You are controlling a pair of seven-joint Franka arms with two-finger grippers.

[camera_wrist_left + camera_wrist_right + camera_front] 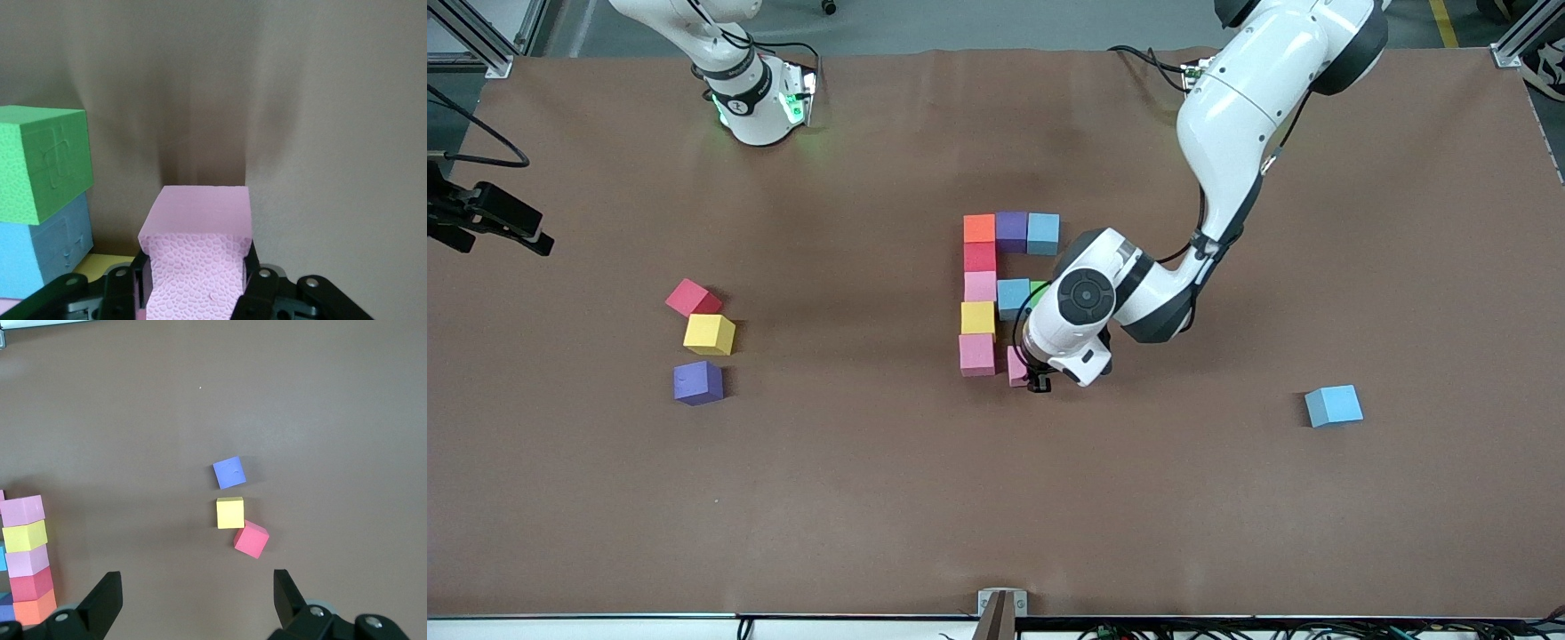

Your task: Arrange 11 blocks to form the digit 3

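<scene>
Blocks form a figure mid-table: orange [979, 228], purple [1011, 231] and blue [1043, 233] in a bar, then a column of red [979, 257], pink [980, 286], yellow [977, 317] and pink [976, 354]. A blue block [1013, 298] and a half-hidden green block [1039, 290] branch from the middle. My left gripper [1039, 382] [195, 293] is shut on a pink block [1016, 366] [200, 213], held low beside the column's nearest pink block. My right gripper [195, 577] hangs open and empty high over the table; it shows at the left edge of the front view.
Loose blocks lie toward the right arm's end: red [692, 298] [251, 539], yellow [710, 334] [230, 513], purple [698, 382] [229, 473]. A lone blue block [1334, 406] sits toward the left arm's end. My right gripper [489, 218] juts over the table edge.
</scene>
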